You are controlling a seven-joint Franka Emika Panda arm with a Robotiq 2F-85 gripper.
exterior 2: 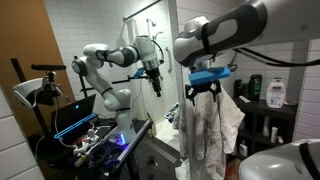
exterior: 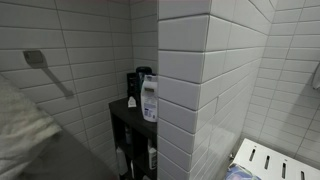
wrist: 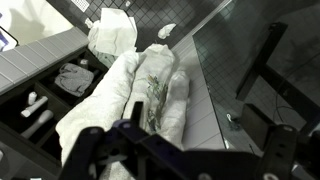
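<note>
A white towel (wrist: 140,95) with a faint leafy print hangs down in long folds right under my gripper (wrist: 200,150). The dark fingers (wrist: 131,132) stand wide apart at the bottom of the wrist view, with nothing between them. In an exterior view the gripper (exterior 2: 205,92) hangs open just above the top of the same towel (exterior 2: 212,130), which drapes down in folds. Whether the fingertips touch the cloth cannot be made out. The gripper does not appear in the exterior view of the tiled corner.
A second white cloth bundle (wrist: 112,30) lies beyond the towel. A dark shelf (wrist: 45,60) at the left holds a grey rag (wrist: 72,76). A dark bar (wrist: 262,60) rises at the right. A black shelf (exterior: 128,112) with bottles (exterior: 149,98) stands by the tiled wall.
</note>
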